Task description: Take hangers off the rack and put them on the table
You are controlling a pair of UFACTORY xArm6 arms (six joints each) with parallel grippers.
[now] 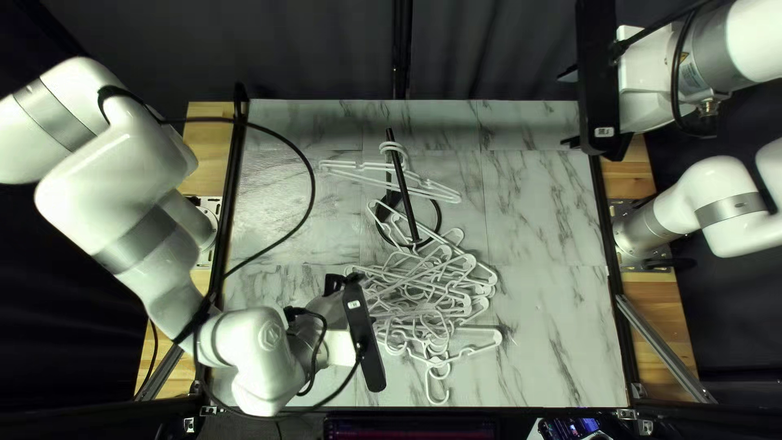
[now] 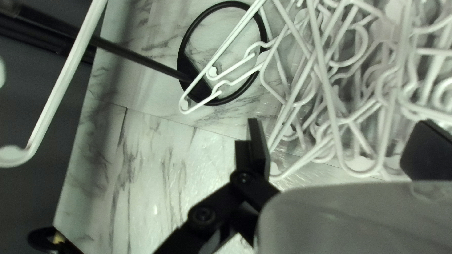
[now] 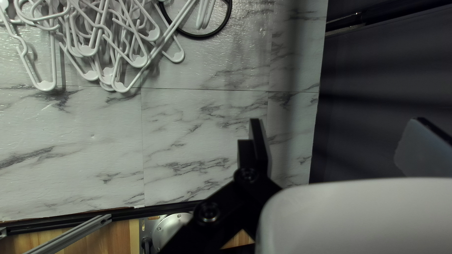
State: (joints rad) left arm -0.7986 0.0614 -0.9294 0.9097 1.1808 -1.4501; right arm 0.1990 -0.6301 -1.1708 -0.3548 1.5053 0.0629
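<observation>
The black rack [image 1: 402, 191] stands near the table's middle, a few white hangers [image 1: 436, 191] hooked on its slanted pole. White hangers lie in a tangled pile [image 1: 432, 285] in front of it. My left gripper [image 1: 364, 338] is beside the pile, its fingertips hidden from above. In the left wrist view, my left gripper [image 2: 336, 141] is spread open over the pile [image 2: 339, 94]; the rack's pole [image 2: 141, 61] rises beyond one finger. My right gripper [image 1: 570, 108] is raised over the table's far right. In the right wrist view, this gripper [image 3: 339, 141] stands open, nothing between its fingers.
Marble-patterned table surface [image 1: 546, 326] shows right of the pile and around the rack. One hanger [image 1: 438, 383] reaches the near edge. A black cable [image 1: 309, 191] loops from my left arm over the table's left part. Black frame rails [image 1: 236, 187] line the sides.
</observation>
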